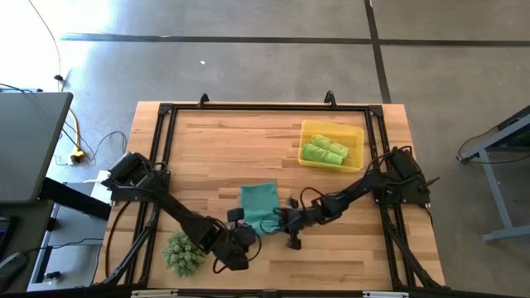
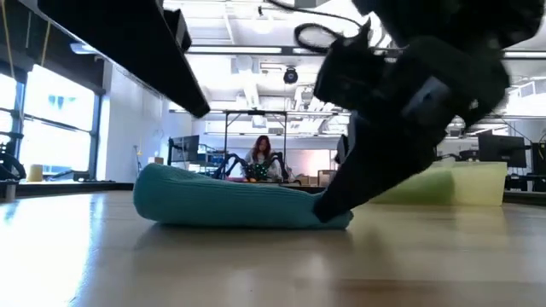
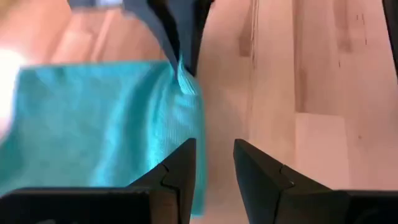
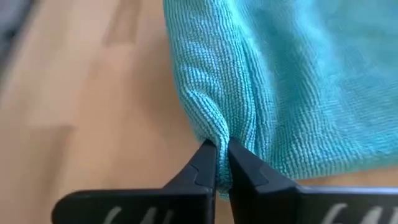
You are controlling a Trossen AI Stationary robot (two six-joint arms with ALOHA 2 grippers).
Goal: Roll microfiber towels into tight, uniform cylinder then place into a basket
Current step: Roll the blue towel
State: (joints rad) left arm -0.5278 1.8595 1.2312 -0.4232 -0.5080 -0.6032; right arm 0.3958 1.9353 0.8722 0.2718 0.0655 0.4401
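Nearest the front edge of the tabletop (image 1: 215, 141) stand a spiky green plant (image 1: 184, 253) and, just beside it, the left gripper (image 3: 214, 158). Its jaws stand part-open with nothing between them, hovering just off the edge of the teal towel (image 1: 259, 204).

The teal towel lies near the front middle of the tabletop, spread and loosely humped rather than rolled. The right gripper (image 4: 222, 163) reaches in from the right, low over the wood; its jaws are closed, pinching a small fold of cloth at the towel's edge. In the low view the towel (image 2: 230, 200) rests on the wood with its pinched end beneath the dark gripper.

Handling, as a judgement: the cloth is light, soft and limp, with a ribbed pile that should grip well between the jaws. It has no stiffness, so a single pinch will drag and bunch it rather than turn it. A tight, even cylinder probably calls for hold at both corners of one edge, with the roll kept taut across its width.

Farther back, toward the right rear, the yellow basket (image 1: 358, 132) holds two lime-green towels (image 1: 324, 148), already rolled and lying side by side. Beyond the tabletop, the low view shows a person seated in the room.
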